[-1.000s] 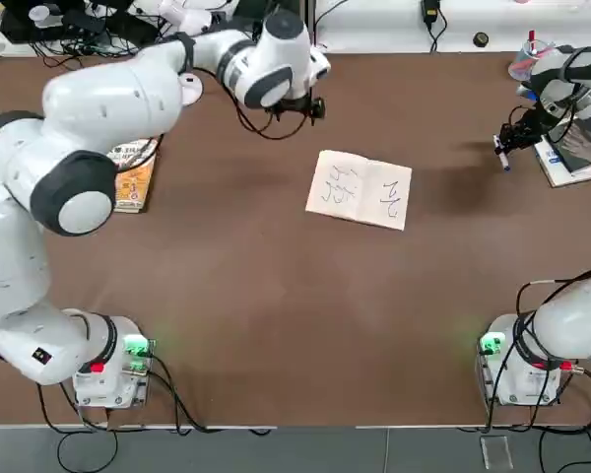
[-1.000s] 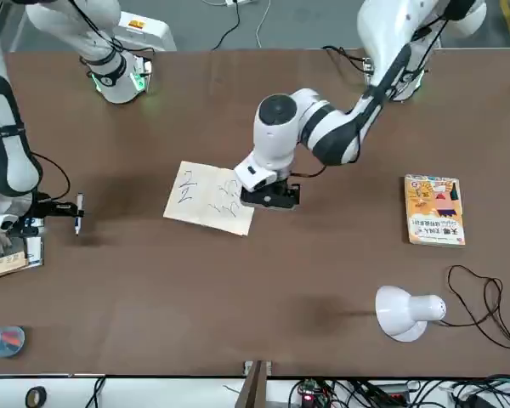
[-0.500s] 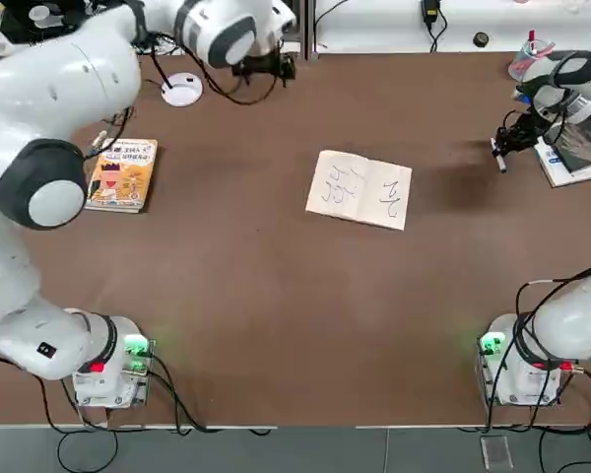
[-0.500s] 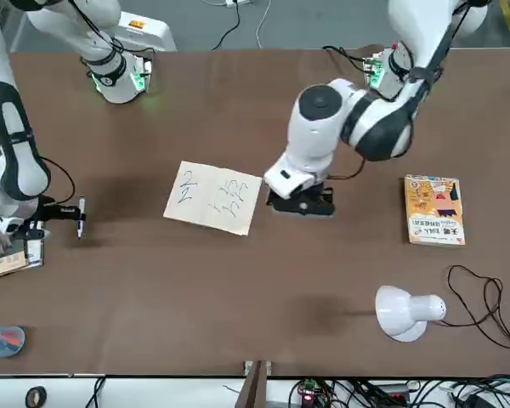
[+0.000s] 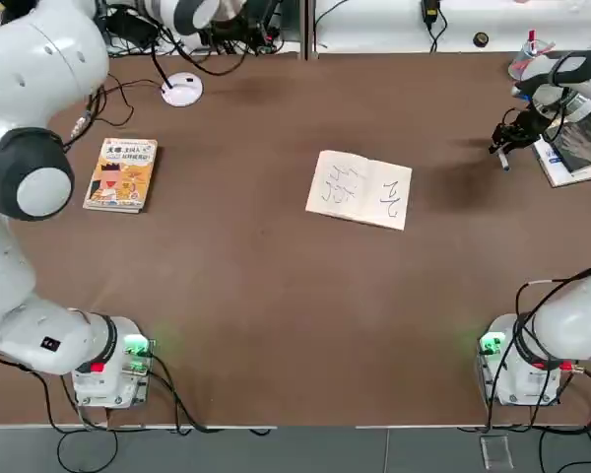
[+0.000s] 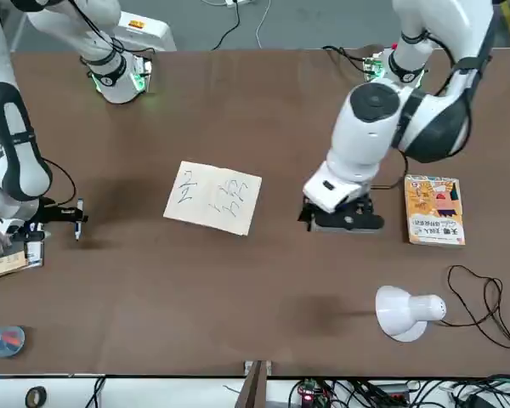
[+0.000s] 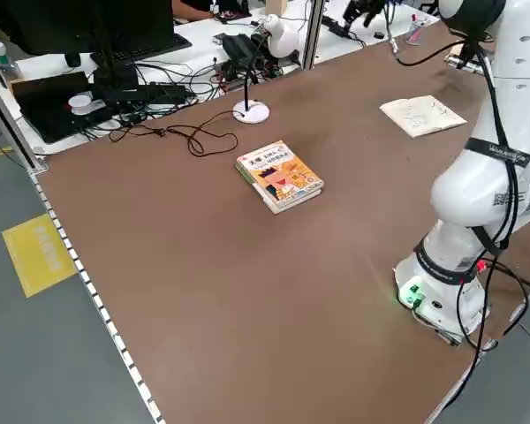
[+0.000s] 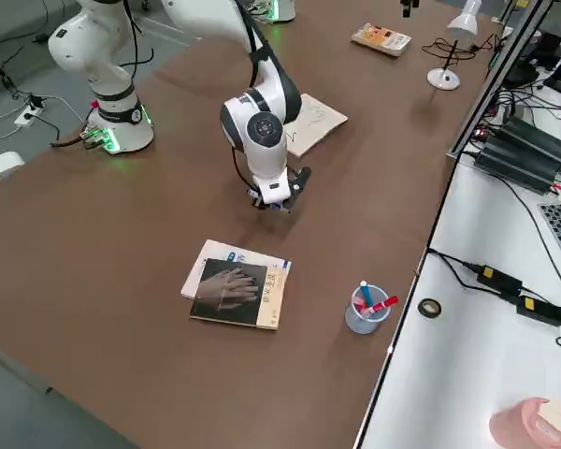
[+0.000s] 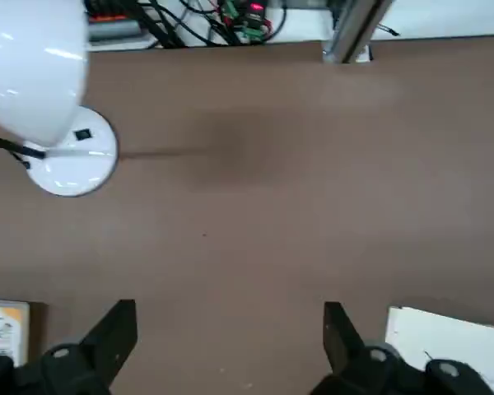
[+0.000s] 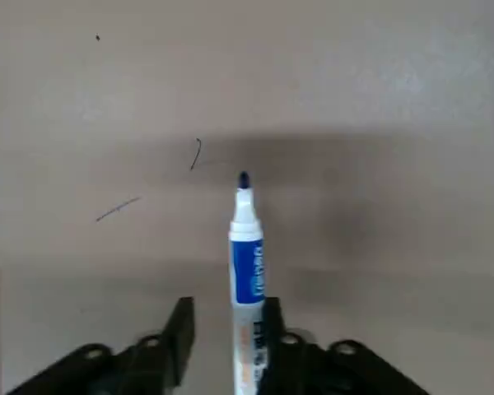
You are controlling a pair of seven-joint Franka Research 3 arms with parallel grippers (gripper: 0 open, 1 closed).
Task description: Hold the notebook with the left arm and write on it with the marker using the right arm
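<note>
In the middle of the brown table [image 5: 276, 296] the notebook [image 5: 360, 189] lies flat and open, dark scribbles on its white pages, with nothing touching it. The marker [image 10: 247, 263] is well apart from it, toward the robot's right edge of the table, sitting between the jaws of the right gripper [image 10: 226, 321]; its blue tip points down at the table just above the surface. In the right wrist view the jaws stand a little spread, the marker against one finger [image 10: 272, 317] with a gap to the other. Just beside that gripper lie a dark-covered book [image 8: 238, 292] over white papers, and farther out a clear cup [image 8: 363, 313] with pens in it.

The left gripper [image 6: 340, 217] hovers over bare table, between the notebook and an orange-yellow illustrated book [image 6: 434, 210], its jaws spread wide and empty in the left wrist view. A white desk lamp [image 6: 406, 310] stands near the far edge, its black cord [image 6: 480, 302] trailing beside it.
</note>
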